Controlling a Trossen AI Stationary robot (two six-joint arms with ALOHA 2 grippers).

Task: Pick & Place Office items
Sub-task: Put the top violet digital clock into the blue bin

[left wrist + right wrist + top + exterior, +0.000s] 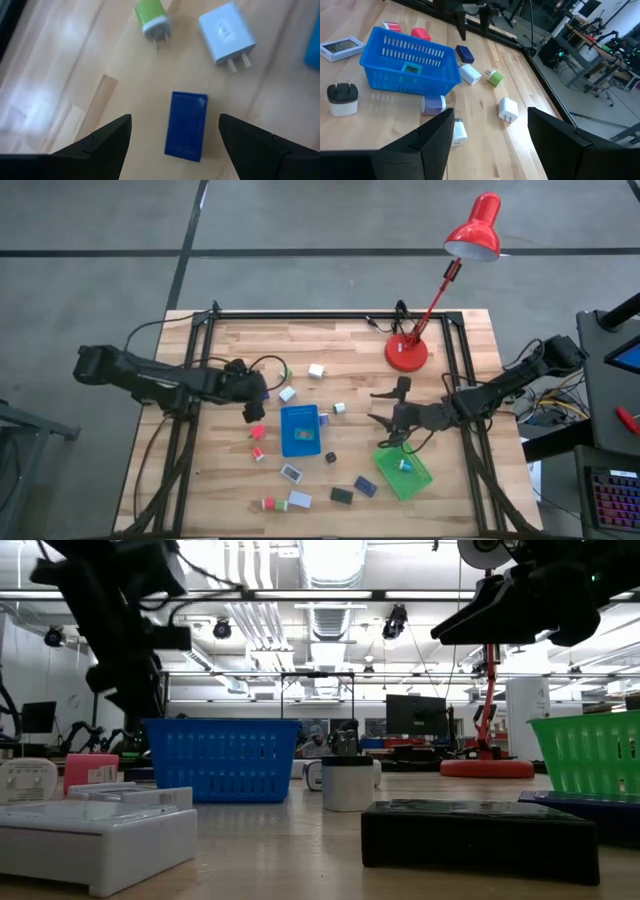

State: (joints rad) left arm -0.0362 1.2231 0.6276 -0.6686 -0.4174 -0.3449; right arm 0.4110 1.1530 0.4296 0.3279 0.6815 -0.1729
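My left gripper [175, 119] is open and points steeply down over a navy block [186, 125] that lies flat on the wood; its fingers stand on either side of the block, clear of it. Just beyond the block lie a green plug [152, 17] and a white plug [227, 32]. In the high view this gripper [252, 402] is left of the blue tray [300, 430]. My right gripper [387, 408] hangs open above the table with nothing between its fingers, between the blue tray and the green tray [403, 472]. More office items are scattered over the near half of the table.
A red desk lamp [407, 353] stands at the back right. A black frame [300, 315] runs round the table's far part. The blue tray [410, 62] holds a small green-faced item; the green tray holds another small item [403, 464]. Red blocks [258, 432] lie near the left gripper.
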